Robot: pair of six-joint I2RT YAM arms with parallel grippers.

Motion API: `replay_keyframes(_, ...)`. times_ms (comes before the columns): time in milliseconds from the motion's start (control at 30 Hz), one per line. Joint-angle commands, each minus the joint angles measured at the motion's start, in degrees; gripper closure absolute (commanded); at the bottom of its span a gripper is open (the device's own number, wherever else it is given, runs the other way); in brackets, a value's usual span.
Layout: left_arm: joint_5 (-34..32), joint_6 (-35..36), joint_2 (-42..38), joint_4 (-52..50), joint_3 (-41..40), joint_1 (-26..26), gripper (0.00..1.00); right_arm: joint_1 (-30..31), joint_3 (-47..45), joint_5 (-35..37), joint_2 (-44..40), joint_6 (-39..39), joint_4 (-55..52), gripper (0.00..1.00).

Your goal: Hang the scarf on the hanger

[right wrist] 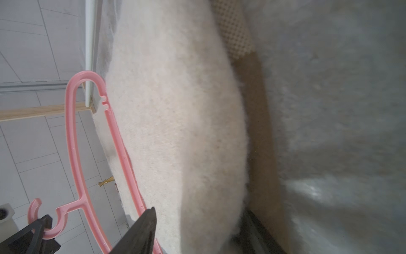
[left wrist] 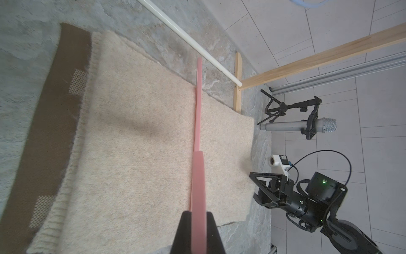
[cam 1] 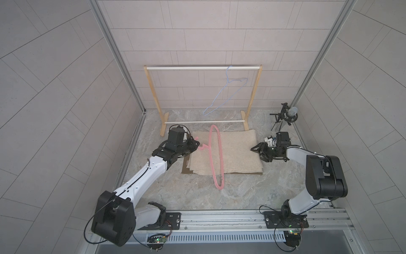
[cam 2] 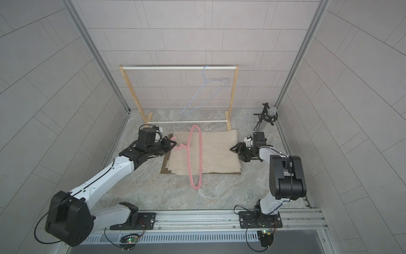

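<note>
The scarf (left wrist: pixel 131 154) is fuzzy cream knit cloth; the hanger (left wrist: pixel 198 176), smooth pink plastic; the rack (left wrist: pixel 307 63) beside the scarf, pale matt wood.

The left arm (cam 1: pixel 142 176) and right arm (cam 1: pixel 296 154) have white shells and chunky black joints. Thin black cables (left wrist: pixel 325 151) loop around them. Black screwed base plates (cam 1: pixel 173 220) sit beside green-lit circuit boards (cam 1: pixel 157 239).

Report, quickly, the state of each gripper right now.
Left gripper: closed on the pink hanger, at its hook.
Right gripper: open, jaws either side of the cream scarf edge, not seen clamped.
</note>
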Motion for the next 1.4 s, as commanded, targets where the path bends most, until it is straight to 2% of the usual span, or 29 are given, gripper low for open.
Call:
replay_keyframes(0, 0.39, 1.84, 1.06, 0.55, 1.87, 0.3, 1.0, 0.57, 1.4, -1.66, -1.29, 0.03, 2.22, 0.43)
replay_keyframes(333, -1.18, 6.34, 1.67, -1.65, 2.91, 0.73, 1.0, 3.87, 1.19, -0.19, -3.28, 2.25, 1.67, 0.44)
replay_keyframes(567, -1.04, 6.8, 1.98, -2.56, 2.59, 1.02, 1.0, 3.86, -1.74, 1.93, 1.17, 3.64, 4.75, 0.43)
replay_keyframes(700, -1.38, 6.31, 1.95, -1.99, 1.93, 1.05, 1.0, 3.93, -1.68, -0.03, 1.99, 3.84, 5.72, 0.54)
replay_keyframes(1000, -3.6, 5.79, 0.69, -2.64, 1.11, 1.04, 1.0, 6.52, -0.4, 1.52, -6.43, 3.33, 2.79, 1.0)
replay_keyframes(1167, -3.09, 5.36, 0.14, -2.54, 1.02, 0.98, 1.0, 12.92, 0.8, 0.84, -7.58, 8.04, 5.77, 1.0)
replay_keyframes(1367, -1.82, 4.27, -0.11, -1.48, 0.43, 1.0, 1.0, 24.52, 3.24, 4.02, -6.4, 18.77, 16.13, 1.0)
